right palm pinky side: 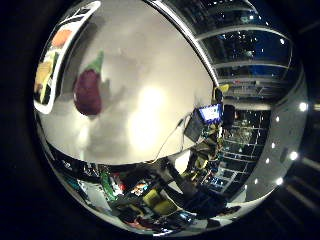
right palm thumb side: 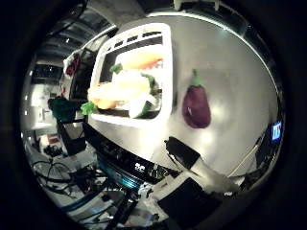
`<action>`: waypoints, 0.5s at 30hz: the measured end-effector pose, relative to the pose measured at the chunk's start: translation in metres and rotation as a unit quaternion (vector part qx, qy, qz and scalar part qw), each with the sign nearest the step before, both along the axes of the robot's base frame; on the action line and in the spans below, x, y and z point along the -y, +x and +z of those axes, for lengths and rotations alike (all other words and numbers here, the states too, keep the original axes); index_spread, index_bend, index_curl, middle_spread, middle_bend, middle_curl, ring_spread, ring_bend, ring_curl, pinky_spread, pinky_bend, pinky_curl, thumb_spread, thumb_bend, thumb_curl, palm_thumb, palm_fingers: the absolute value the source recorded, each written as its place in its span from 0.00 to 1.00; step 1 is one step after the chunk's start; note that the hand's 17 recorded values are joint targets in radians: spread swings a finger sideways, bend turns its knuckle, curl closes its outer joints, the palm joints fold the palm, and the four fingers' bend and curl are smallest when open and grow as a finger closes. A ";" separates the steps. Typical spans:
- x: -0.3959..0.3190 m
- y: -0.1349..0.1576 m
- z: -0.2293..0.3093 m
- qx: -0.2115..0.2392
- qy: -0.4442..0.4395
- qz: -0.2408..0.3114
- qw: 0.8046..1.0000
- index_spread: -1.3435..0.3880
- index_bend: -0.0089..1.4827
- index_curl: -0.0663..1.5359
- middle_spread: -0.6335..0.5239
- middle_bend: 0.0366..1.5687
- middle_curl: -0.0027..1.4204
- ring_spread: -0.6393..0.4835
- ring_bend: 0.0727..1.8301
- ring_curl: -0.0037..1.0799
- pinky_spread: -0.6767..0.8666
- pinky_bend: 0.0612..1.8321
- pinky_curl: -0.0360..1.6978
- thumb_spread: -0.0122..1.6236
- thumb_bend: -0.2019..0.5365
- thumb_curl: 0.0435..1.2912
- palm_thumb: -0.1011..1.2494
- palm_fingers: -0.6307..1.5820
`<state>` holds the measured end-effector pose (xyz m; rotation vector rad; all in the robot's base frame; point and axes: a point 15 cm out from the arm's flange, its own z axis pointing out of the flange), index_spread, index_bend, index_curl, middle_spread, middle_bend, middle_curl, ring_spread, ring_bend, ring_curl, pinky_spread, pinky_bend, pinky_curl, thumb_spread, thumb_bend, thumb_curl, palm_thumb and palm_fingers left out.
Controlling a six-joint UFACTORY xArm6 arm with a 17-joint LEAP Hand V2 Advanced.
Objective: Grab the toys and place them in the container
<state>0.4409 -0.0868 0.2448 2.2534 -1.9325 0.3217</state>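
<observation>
A purple toy eggplant (right palm thumb side: 197,103) with a green stem lies on the white table (right palm thumb side: 230,67), beside a white container (right palm thumb side: 165,88). The container holds several toy foods in orange, yellow and green (right palm thumb side: 125,88). In the right little finger side palm view the eggplant (right palm pinky side: 89,90) lies on the table a short way from the container's edge (right palm pinky side: 52,70). White and black parts of my hand (right palm thumb side: 192,182) show at the rim of the right thumb side palm view. The fingers are not visible enough to judge. The hand is above the table, away from the eggplant.
The table's edge (right palm pinky side: 130,160) runs past a cluttered room with equipment, a lit screen (right palm pinky side: 210,112) and yellow chairs (right palm pinky side: 160,200). More equipment (right palm thumb side: 67,125) stands beyond the container's far side.
</observation>
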 end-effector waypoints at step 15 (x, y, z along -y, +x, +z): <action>0.062 -0.025 -0.055 -0.057 0.014 -0.075 0.995 0.64 0.11 0.21 0.64 0.14 0.23 0.75 0.19 0.23 0.72 0.26 0.18 0.64 0.24 0.22 0.54 0.34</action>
